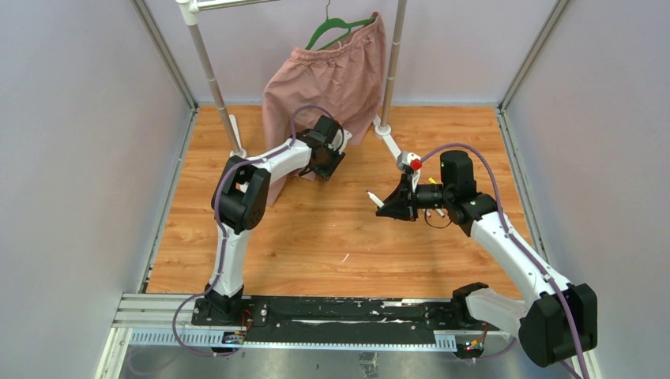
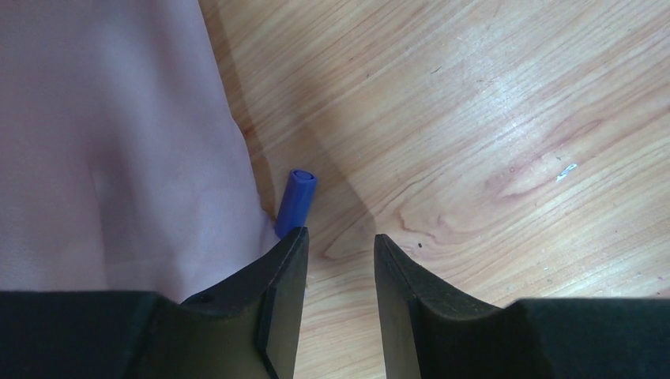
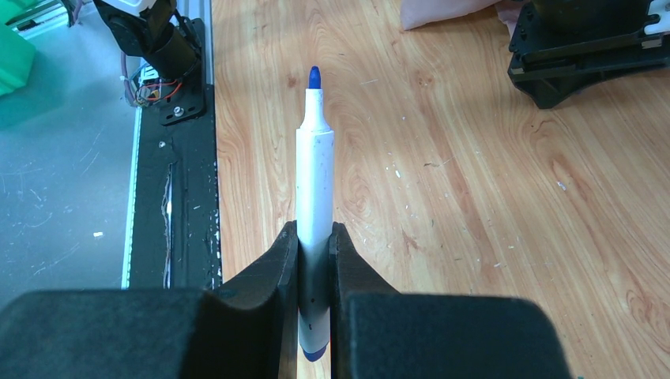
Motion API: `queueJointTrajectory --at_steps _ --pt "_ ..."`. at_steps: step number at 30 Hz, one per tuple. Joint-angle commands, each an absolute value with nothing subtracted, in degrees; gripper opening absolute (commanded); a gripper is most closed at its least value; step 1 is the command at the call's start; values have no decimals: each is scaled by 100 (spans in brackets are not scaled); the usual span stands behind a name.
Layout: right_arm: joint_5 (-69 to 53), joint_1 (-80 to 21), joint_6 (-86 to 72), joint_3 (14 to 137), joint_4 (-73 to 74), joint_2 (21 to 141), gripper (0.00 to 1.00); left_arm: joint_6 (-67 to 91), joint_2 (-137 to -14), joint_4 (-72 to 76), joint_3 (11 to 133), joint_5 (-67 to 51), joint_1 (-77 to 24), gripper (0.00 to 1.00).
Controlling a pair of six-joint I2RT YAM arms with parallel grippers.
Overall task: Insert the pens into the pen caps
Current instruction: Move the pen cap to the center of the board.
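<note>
The left gripper (image 2: 340, 241) hangs with its fingers spread and nothing between them. The blue-purple cap (image 2: 296, 201) lies flat on the wooden table (image 2: 474, 118), just ahead of the left-hand fingertip rather than in the gap, and right against the edge of the pink shorts (image 2: 111, 142). Closing from here would likely miss it. A finger coming down could also knock the cap under the cloth or pinch fabric along with it. The right gripper (image 3: 314, 237) has its fingers pressed onto the white pen (image 3: 314, 166) around its middle, so the front part of the barrel and the blue tip stick out beyond the fingertips. With this overhang, the pen could swivel or slide back in the grip when it is pushed into the cap, and the tip would then miss the cap's mouth.
</note>
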State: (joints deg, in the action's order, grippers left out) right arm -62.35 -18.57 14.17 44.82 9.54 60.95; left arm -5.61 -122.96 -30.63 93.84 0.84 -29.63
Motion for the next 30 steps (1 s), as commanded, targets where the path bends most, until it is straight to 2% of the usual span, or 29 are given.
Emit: queueJointTrajectory --at_steps 1,21,30 --pt "-6241 -1749 1477 4642 1066 6113 0 -659 -12247 -3157 9486 -99 -2918 41" --pt "-6267 -1740 1477 4641 1058 6144 0 -911 -12458 -3056 9754 176 -2831 43" --pt "-6289 -1713 1468 4641 1067 6117 0 -949 -12876 -3430 10064 58 -2780 35"
